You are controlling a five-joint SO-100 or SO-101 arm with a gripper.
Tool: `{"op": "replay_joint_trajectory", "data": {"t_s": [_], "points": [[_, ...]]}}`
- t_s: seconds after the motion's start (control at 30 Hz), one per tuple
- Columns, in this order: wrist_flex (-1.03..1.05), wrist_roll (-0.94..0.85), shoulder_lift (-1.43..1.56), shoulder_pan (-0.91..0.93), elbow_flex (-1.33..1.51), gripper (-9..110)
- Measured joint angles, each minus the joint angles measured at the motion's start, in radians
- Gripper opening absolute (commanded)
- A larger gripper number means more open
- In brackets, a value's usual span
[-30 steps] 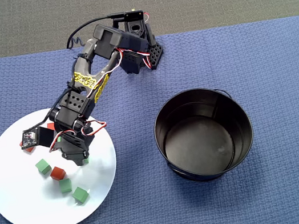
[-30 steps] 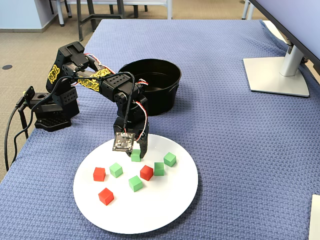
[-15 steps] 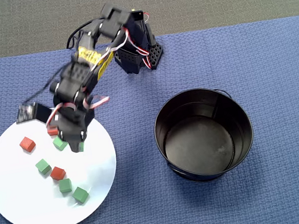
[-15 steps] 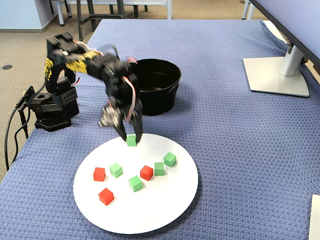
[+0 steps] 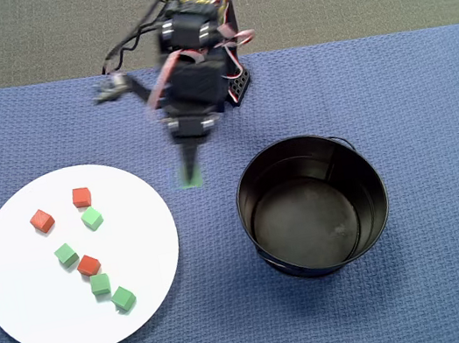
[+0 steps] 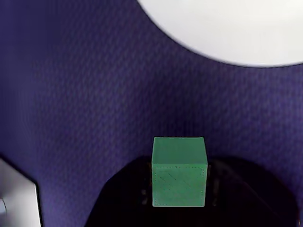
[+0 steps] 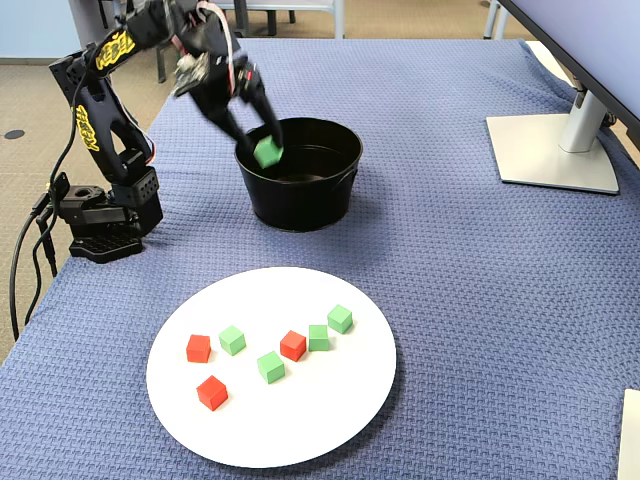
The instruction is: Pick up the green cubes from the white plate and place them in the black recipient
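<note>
Matte green cube (image 6: pixel 179 171) between black gripper (image 7: pixel 262 148) fingers.

text: none legible | arm (image 7: pixel 95 110): yellow markings, unreadable

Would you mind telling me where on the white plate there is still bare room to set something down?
The white plate is bare along its near, lower edge in the fixed view and across its right side toward the black pot. The middle band is crowded: four green cubes and three red cubes lie there.
</note>
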Motion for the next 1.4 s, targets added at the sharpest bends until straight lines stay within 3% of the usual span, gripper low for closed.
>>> {"op": "replay_joint_trajectory", "data": {"t_s": [0.23,0.3,0.37,0.5,0.57,0.73,1.1,1.2,1.3,1.4], "points": [[-0.060,0.153,-0.009,-0.339,0.114,2],[-0.101,0.183,-0.037,-0.414,0.160,28],[-0.127,0.190,-0.051,-0.471,0.184,36],[-0.150,0.183,-0.051,-0.492,0.190,34],[-0.150,0.166,-0.051,-0.482,0.190,25],[-0.107,0.069,-0.011,-0.324,0.176,0],[-0.279,-0.110,-0.170,0.322,0.187,0],[-0.308,-0.172,-0.272,0.413,0.187,3],[-0.345,-0.222,-0.330,0.480,0.193,26],[-0.380,-0.222,-0.376,0.511,0.206,30]]}}
